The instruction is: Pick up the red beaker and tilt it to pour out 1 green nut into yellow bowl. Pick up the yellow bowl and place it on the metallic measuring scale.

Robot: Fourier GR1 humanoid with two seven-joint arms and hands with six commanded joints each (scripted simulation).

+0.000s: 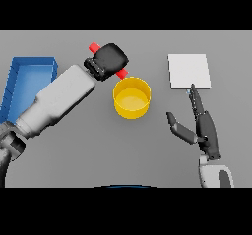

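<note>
We are seeing bare table [152,150] lying open between the yellow bowl [132,97] and the scale [189,71]. Our left hand [107,61], gripping the red beaker [94,47], is crowding the bowl's far-left rim; the blue bin [28,76] is blocking the left edge.

Left hand [109,59] around tilted red beaker [94,47] just behind yellow bowl [132,97]; right hand [203,126] spread near scale [189,71].

Matt grey counter [98,145]. Smooth, plastic-looking yellow bowl [131,98], slightly glossy inside. Flat pale scale [189,71] at upper right, dull rather than shiny. Smooth matt blue bin [27,76] at far left. Smooth red beaker [94,47].
</note>
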